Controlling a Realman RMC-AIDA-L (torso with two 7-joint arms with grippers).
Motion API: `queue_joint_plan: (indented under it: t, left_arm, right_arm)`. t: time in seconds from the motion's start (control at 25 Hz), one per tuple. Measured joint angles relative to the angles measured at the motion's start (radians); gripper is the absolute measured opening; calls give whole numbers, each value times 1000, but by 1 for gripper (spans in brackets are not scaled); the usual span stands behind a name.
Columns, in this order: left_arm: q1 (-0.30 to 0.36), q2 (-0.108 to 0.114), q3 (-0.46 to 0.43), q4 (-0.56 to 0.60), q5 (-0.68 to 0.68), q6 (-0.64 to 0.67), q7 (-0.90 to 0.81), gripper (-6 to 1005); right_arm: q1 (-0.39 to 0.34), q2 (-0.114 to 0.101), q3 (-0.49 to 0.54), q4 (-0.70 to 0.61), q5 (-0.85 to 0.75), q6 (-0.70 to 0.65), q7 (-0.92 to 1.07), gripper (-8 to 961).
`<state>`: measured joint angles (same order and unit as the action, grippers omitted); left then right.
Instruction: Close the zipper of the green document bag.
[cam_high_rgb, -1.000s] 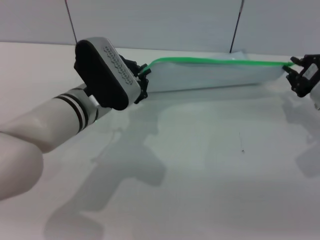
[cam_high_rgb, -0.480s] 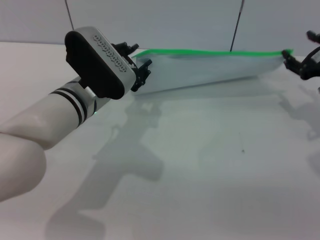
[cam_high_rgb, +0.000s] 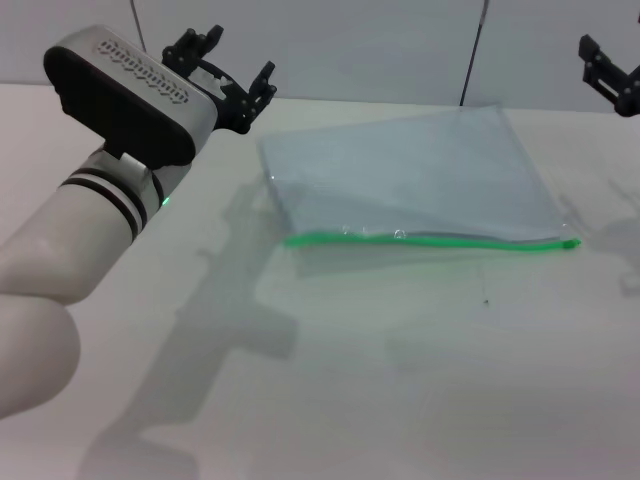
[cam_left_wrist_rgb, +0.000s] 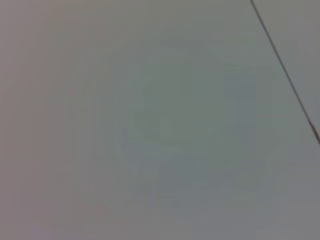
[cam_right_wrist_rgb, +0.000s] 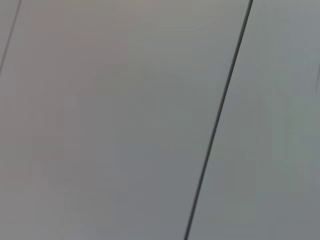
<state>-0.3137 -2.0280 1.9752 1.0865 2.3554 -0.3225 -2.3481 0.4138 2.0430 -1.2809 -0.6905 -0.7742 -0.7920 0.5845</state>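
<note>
The green document bag (cam_high_rgb: 410, 165) lies flat on the white table (cam_high_rgb: 400, 380), a translucent grey-blue pouch. Its zipper (cam_high_rgb: 430, 240) runs as a bright green strip along the bag's near long edge, from left to right. I cannot make out the slider tab. My left gripper (cam_high_rgb: 228, 68) hangs open and empty above the table, up and to the left of the bag's far left corner. My right gripper (cam_high_rgb: 610, 70) is raised at the far right, above the bag's far right corner, open and holding nothing. Both wrist views show only wall.
A grey panelled wall (cam_high_rgb: 350, 45) with thin dark seams (cam_high_rgb: 472, 50) stands behind the table. The left wrist view shows one such wall seam (cam_left_wrist_rgb: 285, 70), and the right wrist view shows two.
Both grippers have let go of the bag and risen. The bag, held up by its green edge before, has dropped flat with the zipper edge now nearest me.
</note>
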Motion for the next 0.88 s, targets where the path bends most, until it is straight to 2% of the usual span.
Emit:
queue_joint_plan:
  t: [0.28, 0.44, 0.68, 0.76, 0.8, 0.84, 0.88]
  left_arm:
    - [5, -1, 20, -29, -3, -80, -51, 678]
    - [4, -1, 43, -59, -3, -164, -130, 673]
    - [-15, -3, 84, -137, -5, -290, -223, 671]
    - [-18, -3, 88, -152, -6, -317, -245, 672]
    - [-21, -3, 88, -160, -10, -328, -251, 672]
    - [-21, -3, 88, -160, -10, -328, -251, 672]
    - [-26, -3, 88, -174, -26, -346, -256, 672]
  right_arm:
    - [3, 3, -78, 1, 23, -13, 3, 732]
    - [16, 5, -144, 20, 135, -9, -40, 732]
    - [45, 7, -307, 85, 492, 26, -280, 732]
    - [59, 8, -379, 105, 654, 41, -378, 731]
    - [72, 8, -440, 125, 805, 39, -468, 731]
    - [72, 8, -440, 125, 805, 39, -468, 731]
    - [78, 8, -471, 135, 886, 35, -513, 731]
